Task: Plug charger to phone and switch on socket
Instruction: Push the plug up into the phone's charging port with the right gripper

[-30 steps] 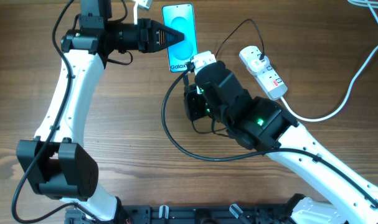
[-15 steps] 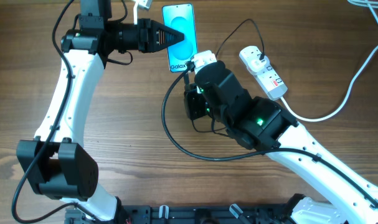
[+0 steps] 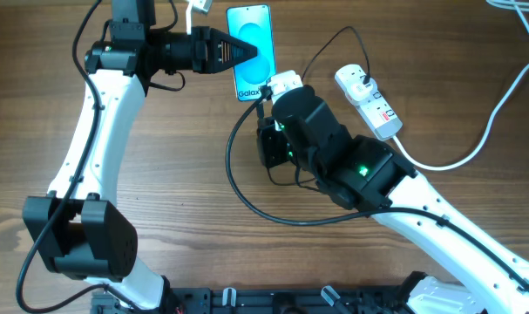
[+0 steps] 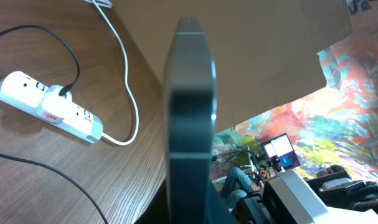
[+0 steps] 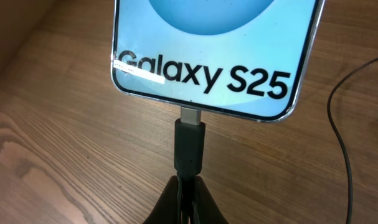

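Nothing moved: left claw [image 3: 252,54] clamps teal-screened rectangular smartphone [image 3: 249,26]; right claw [image 5: 187,185] pinches small black charger plug [image 5: 190,146] at its port.

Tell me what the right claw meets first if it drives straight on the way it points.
The phone: the right claw, shut on the charger plug, points at its bottom edge, the plug's metal tip at the port. Whether it is seated is unclear.

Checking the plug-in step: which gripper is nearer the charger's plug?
Right. The right gripper pinches the charger just behind its plug, which sits at the bottom edge of the phone. The left gripper grips the phone's side edge, farther up.
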